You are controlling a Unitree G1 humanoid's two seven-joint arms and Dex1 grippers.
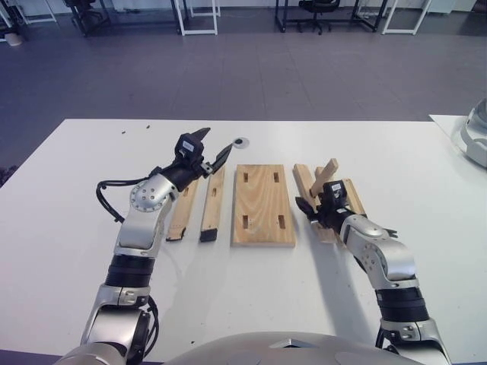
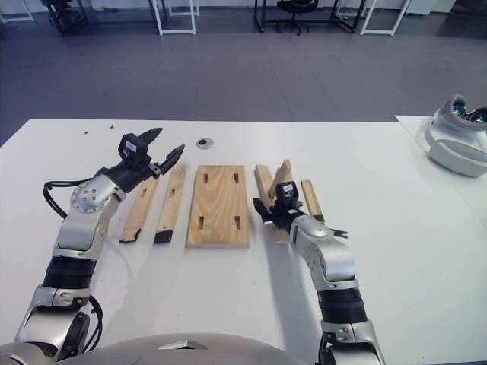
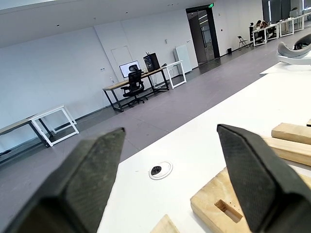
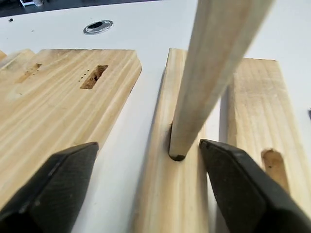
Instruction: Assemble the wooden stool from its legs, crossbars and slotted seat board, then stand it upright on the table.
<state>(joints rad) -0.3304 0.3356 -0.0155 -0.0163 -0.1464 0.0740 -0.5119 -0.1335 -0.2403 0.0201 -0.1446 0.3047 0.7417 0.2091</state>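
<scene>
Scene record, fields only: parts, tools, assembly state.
seat board: flat, four slots showing
left legs: two, flat, left of the seat board
crossbar: tilted, lower end at a hole in a leg right of the seat board
left tool: open, above the left legs
right tool: open, astride the leg that the crossbar stands in
stool: not assembled

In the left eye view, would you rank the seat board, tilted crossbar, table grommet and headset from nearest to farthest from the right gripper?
From the right gripper:
1. tilted crossbar, just beyond its fingertips.
2. seat board, on its left.
3. table grommet, past the board's far end.
4. headset, far off to the right.
</scene>
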